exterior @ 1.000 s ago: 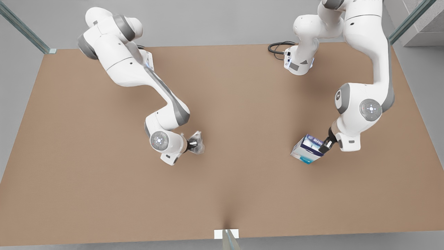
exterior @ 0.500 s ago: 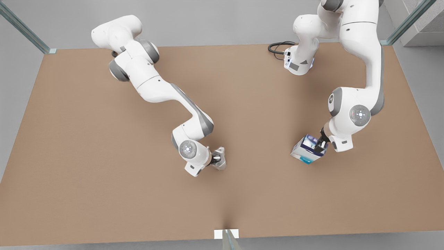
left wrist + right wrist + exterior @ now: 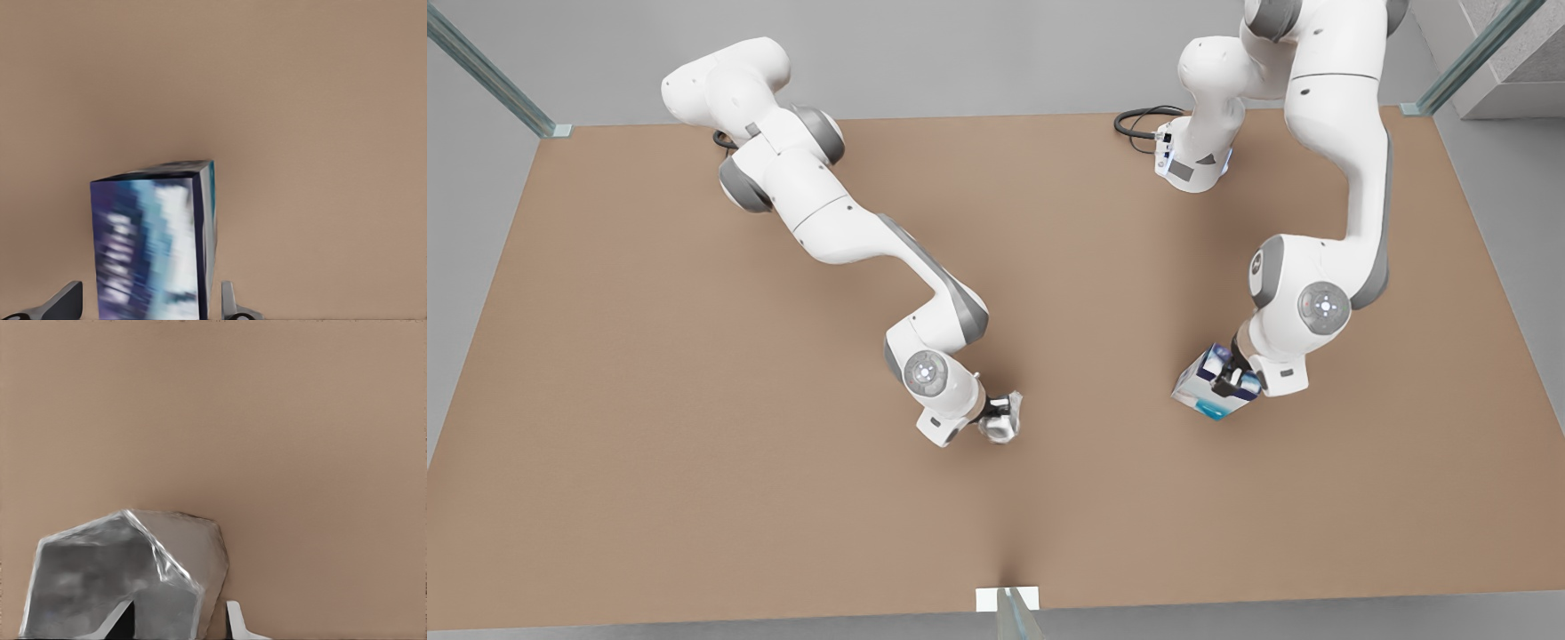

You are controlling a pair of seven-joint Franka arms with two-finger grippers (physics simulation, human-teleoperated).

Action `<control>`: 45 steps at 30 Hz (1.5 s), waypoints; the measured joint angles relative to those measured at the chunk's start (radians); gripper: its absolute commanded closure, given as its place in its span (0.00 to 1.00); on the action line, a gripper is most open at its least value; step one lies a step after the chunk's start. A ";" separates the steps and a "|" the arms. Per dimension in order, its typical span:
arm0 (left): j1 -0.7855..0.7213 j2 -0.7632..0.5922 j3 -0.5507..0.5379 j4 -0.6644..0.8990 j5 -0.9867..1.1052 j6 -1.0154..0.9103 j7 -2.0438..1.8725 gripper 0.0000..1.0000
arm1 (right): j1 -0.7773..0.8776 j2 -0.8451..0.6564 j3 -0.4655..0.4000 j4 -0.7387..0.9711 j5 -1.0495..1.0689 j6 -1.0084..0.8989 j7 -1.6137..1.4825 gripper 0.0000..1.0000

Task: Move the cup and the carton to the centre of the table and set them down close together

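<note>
The pale grey faceted cup (image 3: 1002, 420) sits near the middle of the tan table (image 3: 694, 400), low over or on its surface. My right gripper (image 3: 991, 412), on the arm at the front view's left, is shut on it. In the right wrist view the cup (image 3: 120, 573) bulges in front of the fingers (image 3: 235, 621). The white and navy carton (image 3: 1202, 391) stands tilted at the front view's right. My left gripper (image 3: 1232, 378) is open around its top. In the left wrist view the carton (image 3: 150, 247) stands between both fingers (image 3: 65, 301) with a small gap.
A black cable (image 3: 1138, 120) loops beside an arm base (image 3: 1192, 160) at the table's far edge. A white tab (image 3: 1007, 598) marks the near edge. Glass posts (image 3: 489, 76) stand at the far corners. Bare table lies between cup and carton.
The right gripper carried the cup toward the front view's right and nearer the table's centre, lowering it. The left gripper moved in over the carton, which stayed in place.
</note>
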 measured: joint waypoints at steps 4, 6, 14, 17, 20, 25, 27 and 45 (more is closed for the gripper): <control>-0.001 0.015 -0.001 -0.001 0.000 0.010 0.000 0.00 | 0.000 -0.053 -0.002 -0.056 -0.019 -0.007 -0.011 0.00; -0.001 0.025 0.001 -0.002 0.000 0.012 0.000 0.00 | 0.005 -0.062 -0.002 -0.061 -0.021 -0.002 -0.015 0.00; 0.000 0.043 0.001 -0.002 0.000 0.027 0.009 0.11 | 0.005 -0.155 -0.002 -0.112 -0.018 -0.019 -0.016 0.00; 0.000 0.045 0.001 0.000 0.000 0.028 0.012 0.46 | -0.002 -0.245 -0.024 -0.179 -0.018 -0.017 -0.016 0.00; 0.001 0.044 0.000 0.000 0.001 0.027 0.011 0.45 | -0.079 -0.422 -0.060 -0.317 -0.014 -0.021 -0.019 0.00; -0.014 0.018 -0.035 0.108 -0.005 -0.120 -0.020 0.37 | -0.344 -0.705 -0.065 -0.483 -0.016 -0.205 -0.151 0.00; -0.112 0.005 -0.098 0.237 -0.011 -0.307 -0.291 0.35 | -0.435 -0.776 -0.106 -0.464 -0.036 -0.374 -0.241 0.00; -0.487 0.317 -0.128 0.517 -0.041 -0.158 -0.736 0.28 | -0.540 -0.735 -0.238 -0.291 -0.121 -0.521 -0.538 0.00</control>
